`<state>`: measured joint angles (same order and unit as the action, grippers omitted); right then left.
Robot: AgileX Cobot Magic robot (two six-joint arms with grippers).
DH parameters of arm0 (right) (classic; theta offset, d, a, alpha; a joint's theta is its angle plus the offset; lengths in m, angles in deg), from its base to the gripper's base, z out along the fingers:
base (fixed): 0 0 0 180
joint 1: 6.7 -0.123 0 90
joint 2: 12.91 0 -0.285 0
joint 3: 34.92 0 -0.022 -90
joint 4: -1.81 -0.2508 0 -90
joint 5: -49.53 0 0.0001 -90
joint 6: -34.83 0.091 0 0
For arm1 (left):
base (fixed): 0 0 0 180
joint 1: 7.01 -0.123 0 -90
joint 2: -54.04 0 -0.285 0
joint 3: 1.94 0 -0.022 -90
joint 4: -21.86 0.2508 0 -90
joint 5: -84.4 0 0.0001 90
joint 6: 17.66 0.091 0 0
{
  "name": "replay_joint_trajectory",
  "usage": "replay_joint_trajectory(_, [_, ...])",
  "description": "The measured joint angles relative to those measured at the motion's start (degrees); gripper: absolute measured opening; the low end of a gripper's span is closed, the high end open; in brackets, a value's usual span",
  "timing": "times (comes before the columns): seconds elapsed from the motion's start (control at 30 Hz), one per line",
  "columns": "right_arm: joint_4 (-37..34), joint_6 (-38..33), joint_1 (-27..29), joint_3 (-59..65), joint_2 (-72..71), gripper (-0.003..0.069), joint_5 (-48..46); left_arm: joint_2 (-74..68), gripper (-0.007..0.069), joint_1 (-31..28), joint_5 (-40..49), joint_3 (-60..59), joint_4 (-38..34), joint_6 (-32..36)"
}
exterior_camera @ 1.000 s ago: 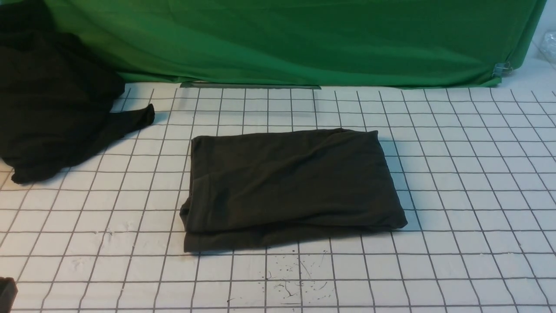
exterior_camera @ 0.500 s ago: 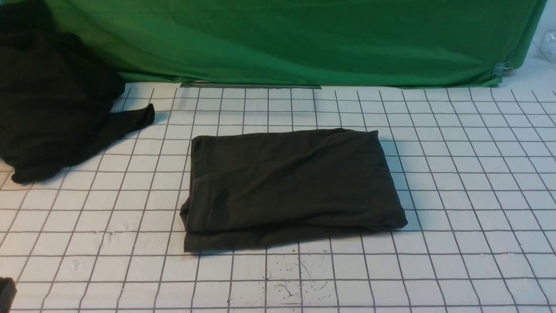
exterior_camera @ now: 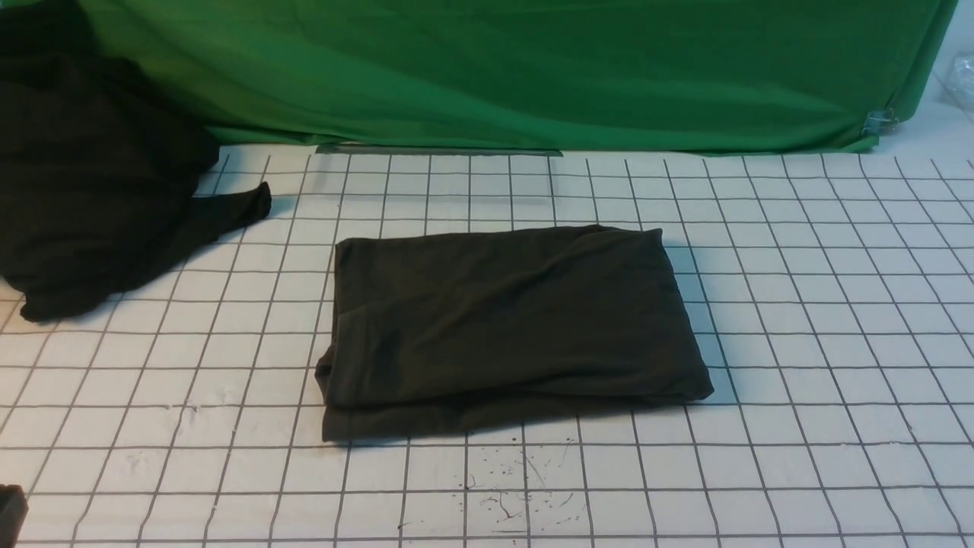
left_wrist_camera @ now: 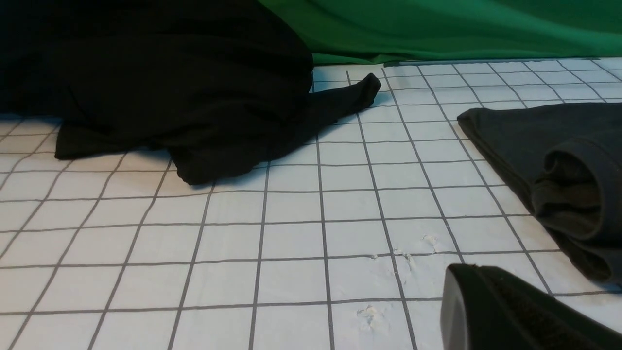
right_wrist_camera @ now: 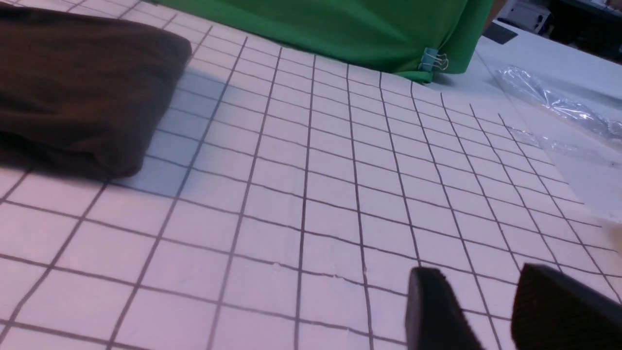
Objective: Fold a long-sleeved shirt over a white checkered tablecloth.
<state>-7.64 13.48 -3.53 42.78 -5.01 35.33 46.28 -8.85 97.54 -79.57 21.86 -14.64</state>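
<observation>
1. Nothing on the cloth has shifted since a second ago — only the right gripper has moved lower; the left is still at the front view's corner; jaws closed, empty.
2. Long-sleeved shirt — folded rectangle, centre of white checkered tablecloth.
3. Black garment heap — far left, apart from it.
4. Green backdrop behind, binder clip at its corner.
5. Right gripper — jaws parted, holding nothing.

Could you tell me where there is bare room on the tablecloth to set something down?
The white checkered tablecloth is bare right of the folded long-sleeved shirt, out to the green backdrop. A free strip runs along the near edge. The far left is crowded by the black garment heap.
</observation>
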Motion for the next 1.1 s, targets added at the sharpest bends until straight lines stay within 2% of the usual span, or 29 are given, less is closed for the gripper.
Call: replay_joint_trajectory(1.1, [0.54, 0.91, -1.38, 0.0, 0.0, 0.0242, -0.02, 0.0, 0.0003, 0.0, 0.0, 0.0, 0.0, 0.0])
